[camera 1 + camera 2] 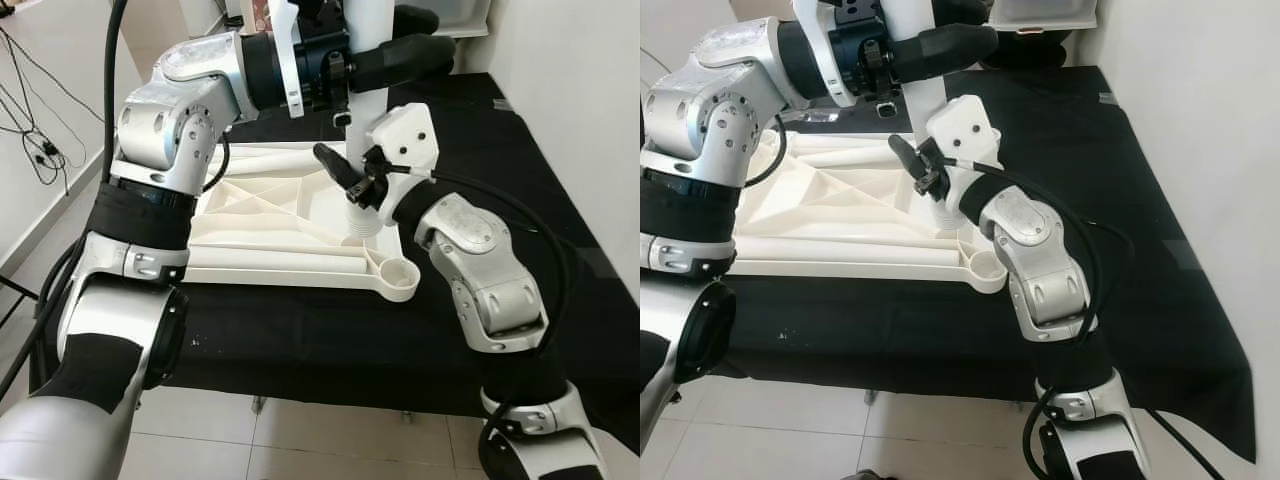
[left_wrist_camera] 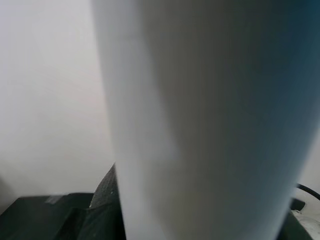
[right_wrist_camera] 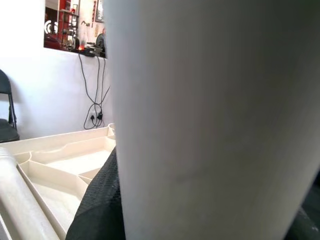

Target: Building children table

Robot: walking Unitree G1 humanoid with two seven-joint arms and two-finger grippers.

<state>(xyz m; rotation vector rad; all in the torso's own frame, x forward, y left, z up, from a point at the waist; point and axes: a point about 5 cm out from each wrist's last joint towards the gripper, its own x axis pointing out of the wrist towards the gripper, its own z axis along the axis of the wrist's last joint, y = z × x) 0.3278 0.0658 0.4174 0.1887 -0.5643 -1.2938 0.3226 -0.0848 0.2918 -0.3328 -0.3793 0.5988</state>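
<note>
Upside-down white plastic children's table top [image 1: 265,215], ribbed underneath, lies flat on a black cloth-covered bench [image 1: 520,180]. A white round plastic table leg [image 1: 363,120] stands upright at the table top's right side, its ridged lower end well above the table top. The left gripper [image 1: 400,50] reaches across from the left, its black fingers closed around the upper part of the leg. The right gripper [image 1: 352,185] holds the leg low down, well above the table top, fingers clamped on it. A round socket [image 1: 400,272] sits at the table top's near right corner.
</note>
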